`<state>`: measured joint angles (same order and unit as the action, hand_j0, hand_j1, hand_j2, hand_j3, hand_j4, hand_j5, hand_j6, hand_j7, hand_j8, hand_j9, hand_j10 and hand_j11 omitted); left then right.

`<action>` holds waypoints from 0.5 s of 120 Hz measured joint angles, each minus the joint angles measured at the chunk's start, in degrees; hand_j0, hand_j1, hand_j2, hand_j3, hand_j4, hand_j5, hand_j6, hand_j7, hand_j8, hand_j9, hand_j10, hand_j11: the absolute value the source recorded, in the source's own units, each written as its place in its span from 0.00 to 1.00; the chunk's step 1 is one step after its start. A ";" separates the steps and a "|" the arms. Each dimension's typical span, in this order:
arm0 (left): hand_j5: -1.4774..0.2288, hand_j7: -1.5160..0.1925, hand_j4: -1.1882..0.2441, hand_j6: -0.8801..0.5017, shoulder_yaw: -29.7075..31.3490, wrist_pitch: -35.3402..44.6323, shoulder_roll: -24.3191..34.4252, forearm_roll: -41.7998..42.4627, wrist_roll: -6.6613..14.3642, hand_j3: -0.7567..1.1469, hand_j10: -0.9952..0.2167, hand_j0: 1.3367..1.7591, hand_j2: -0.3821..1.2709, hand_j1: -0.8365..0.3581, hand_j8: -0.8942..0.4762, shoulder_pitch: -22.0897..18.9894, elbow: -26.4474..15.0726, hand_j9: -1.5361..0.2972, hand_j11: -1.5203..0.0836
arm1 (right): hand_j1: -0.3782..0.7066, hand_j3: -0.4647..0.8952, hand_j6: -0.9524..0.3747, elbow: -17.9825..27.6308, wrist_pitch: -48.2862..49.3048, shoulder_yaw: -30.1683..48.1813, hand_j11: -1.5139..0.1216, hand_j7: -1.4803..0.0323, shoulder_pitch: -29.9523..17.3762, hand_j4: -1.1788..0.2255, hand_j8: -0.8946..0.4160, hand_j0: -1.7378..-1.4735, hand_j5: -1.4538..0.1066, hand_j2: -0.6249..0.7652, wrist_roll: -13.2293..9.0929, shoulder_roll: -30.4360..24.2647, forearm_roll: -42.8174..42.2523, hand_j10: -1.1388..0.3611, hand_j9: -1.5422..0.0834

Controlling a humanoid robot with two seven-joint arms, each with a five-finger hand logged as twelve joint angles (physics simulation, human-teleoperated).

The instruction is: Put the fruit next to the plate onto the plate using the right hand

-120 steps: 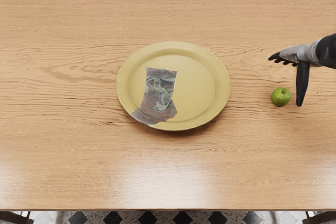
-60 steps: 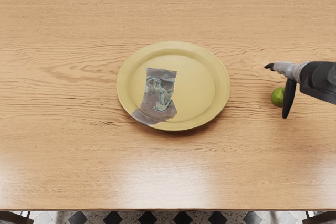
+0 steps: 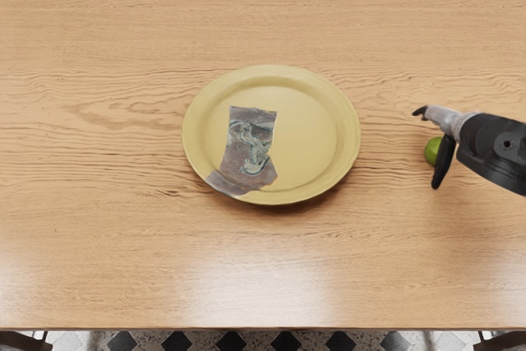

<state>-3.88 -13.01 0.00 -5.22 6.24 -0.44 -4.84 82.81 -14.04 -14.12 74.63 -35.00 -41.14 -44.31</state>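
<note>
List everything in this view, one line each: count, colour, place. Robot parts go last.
table: one, light wood, fills most of the view.
plate: one, yellow, middle of the table.
packet: one, grey with a greenish pattern, lying flat on the left half of the plate.
fruit: one, green, on the table to the right of the plate and apart from it, partly hidden by the hand.
floor tiles: checkered black and white, strip along the bottom edge.
right hand: one, silver and black, comes in from the right edge, over the fruit, fingers spread.
left hand: not in view.
</note>
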 joint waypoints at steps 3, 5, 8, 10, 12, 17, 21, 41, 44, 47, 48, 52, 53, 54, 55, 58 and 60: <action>0.87 0.89 0.83 0.64 0.00 0.00 0.00 0.01 0.00 0.40 0.82 0.76 0.23 0.99 0.65 0.00 0.00 0.84 0.95 | 0.16 0.34 0.62 0.00 -0.17 -0.03 0.83 0.88 -0.06 0.75 0.59 0.30 0.83 0.43 0.00 0.13 -0.01 0.68 0.85; 0.87 0.89 0.83 0.64 0.00 0.00 0.00 0.01 0.00 0.40 0.82 0.76 0.23 0.99 0.65 0.00 0.00 0.84 0.95 | 0.17 0.34 0.61 0.00 -0.27 -0.03 0.82 0.87 -0.08 0.74 0.58 0.30 0.82 0.43 0.00 0.21 -0.02 0.67 0.84; 0.87 0.89 0.83 0.64 0.00 0.00 0.00 0.01 0.00 0.40 0.82 0.76 0.23 0.99 0.65 0.00 0.00 0.84 0.95 | 0.19 0.34 0.60 0.00 -0.38 -0.03 0.81 0.85 -0.11 0.73 0.57 0.30 0.81 0.43 0.00 0.28 -0.02 0.66 0.83; 0.87 0.89 0.83 0.64 0.00 0.00 0.00 0.01 0.00 0.40 0.82 0.76 0.23 0.99 0.65 0.00 0.00 0.84 0.95 | 0.20 0.34 0.60 -0.01 -0.46 -0.03 0.80 0.85 -0.13 0.73 0.56 0.30 0.80 0.43 0.00 0.32 -0.03 0.65 0.83; 0.87 0.89 0.83 0.64 0.00 0.00 0.00 0.01 0.00 0.40 0.82 0.76 0.23 0.99 0.65 0.00 0.00 0.84 0.95 | 0.20 0.34 0.59 -0.02 -0.53 -0.03 0.80 0.84 -0.15 0.72 0.56 0.30 0.80 0.43 0.00 0.35 -0.03 0.65 0.82; 0.87 0.89 0.83 0.64 0.00 0.00 0.00 0.01 0.00 0.40 0.82 0.76 0.23 0.99 0.65 0.00 0.00 0.84 0.95 | 0.22 0.34 0.58 -0.11 -0.67 -0.04 0.78 0.83 -0.19 0.71 0.54 0.30 0.78 0.43 0.00 0.41 -0.04 0.64 0.81; 0.87 0.89 0.83 0.64 0.00 0.00 0.00 0.01 0.00 0.40 0.82 0.76 0.23 0.99 0.65 0.00 0.00 0.84 0.95 | 0.23 0.34 0.57 -0.15 -0.75 -0.07 0.77 0.82 -0.22 0.70 0.53 0.30 0.77 0.42 0.00 0.43 -0.05 0.63 0.80; 0.87 0.89 0.83 0.64 0.00 0.00 0.00 -0.01 0.00 0.40 0.82 0.76 0.23 0.99 0.65 0.00 0.00 0.84 0.95 | 0.27 0.34 0.55 -0.32 -2.64 -1.60 0.75 0.79 -0.26 0.68 0.51 0.30 0.74 0.42 0.00 0.87 -3.13 0.61 0.77; 0.87 0.89 0.83 0.64 0.00 0.00 0.00 -0.01 0.00 0.40 0.82 0.76 0.23 0.99 0.65 0.00 0.00 0.84 0.95 | 0.28 0.34 0.54 -0.31 -2.85 -1.74 0.75 0.78 -0.25 0.68 0.51 0.30 0.74 0.42 0.00 0.91 -3.48 0.61 0.77; 0.87 0.89 0.83 0.64 0.00 0.00 0.00 0.00 0.00 0.40 0.82 0.76 0.23 0.99 0.65 0.00 0.00 0.84 0.95 | 0.28 0.34 0.54 -0.31 -3.02 -1.87 0.74 0.78 -0.24 0.67 0.50 0.30 0.74 0.42 0.00 0.96 -3.77 0.60 0.76; 0.87 0.89 0.83 0.64 0.00 0.00 0.00 0.00 0.00 0.40 0.82 0.76 0.23 0.99 0.65 0.00 0.00 0.84 0.95 | 0.28 0.34 0.54 -0.30 -3.07 -1.92 0.74 0.78 -0.23 0.67 0.50 0.30 0.74 0.42 0.00 0.98 -3.86 0.60 0.76; 0.87 0.89 0.83 0.64 0.00 0.00 0.00 0.01 0.00 0.40 0.82 0.76 0.23 0.99 0.65 0.00 0.00 0.84 0.95 | 0.28 0.34 0.54 -0.28 -3.31 -2.19 0.74 0.78 -0.22 0.67 0.50 0.30 0.74 0.42 0.00 1.05 -4.15 0.60 0.76; 0.87 0.89 0.83 0.64 0.00 0.00 0.00 0.00 0.00 0.40 0.82 0.76 0.23 0.99 0.65 0.00 0.00 0.84 0.95 | 0.28 0.34 0.54 -0.26 -3.41 -2.28 0.74 0.78 -0.22 0.67 0.50 0.30 0.74 0.42 0.00 1.06 -4.21 0.60 0.76; 0.87 0.89 0.83 0.64 0.00 0.00 0.00 0.00 0.00 0.40 0.82 0.76 0.23 0.99 0.65 0.00 0.00 0.84 0.95 | 0.29 0.34 0.54 -0.24 -3.51 -2.38 0.74 0.78 -0.22 0.67 0.50 0.30 0.74 0.42 0.00 1.08 -4.27 0.60 0.76; 0.87 0.89 0.83 0.64 0.00 0.00 0.00 0.00 0.00 0.40 0.82 0.76 0.23 0.99 0.65 0.00 0.00 0.84 0.95 | 0.29 0.34 0.54 -0.21 -3.64 -2.48 0.74 0.78 -0.22 0.67 0.50 0.30 0.73 0.42 0.00 1.08 -4.32 0.60 0.76; 0.87 0.89 0.83 0.64 0.00 0.00 0.00 0.01 0.00 0.40 0.82 0.76 0.23 0.99 0.65 0.00 0.00 0.84 0.95 | 0.29 0.34 0.53 -0.13 -3.97 -2.75 0.74 0.77 -0.23 0.67 0.50 0.30 0.73 0.42 0.00 1.11 -4.46 0.60 0.76; 0.87 0.89 0.83 0.64 0.00 0.00 0.00 0.00 0.00 0.40 0.82 0.76 0.23 0.99 0.65 0.00 0.00 0.84 0.95 | 0.29 0.34 0.53 -0.09 -4.15 -2.90 0.74 0.77 -0.24 0.67 0.50 0.30 0.73 0.42 0.00 1.13 -4.54 0.60 0.76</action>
<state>-3.88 -13.01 0.00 -5.21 6.24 -0.44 -4.84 82.72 -18.19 -17.02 74.39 -35.00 -40.02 -48.85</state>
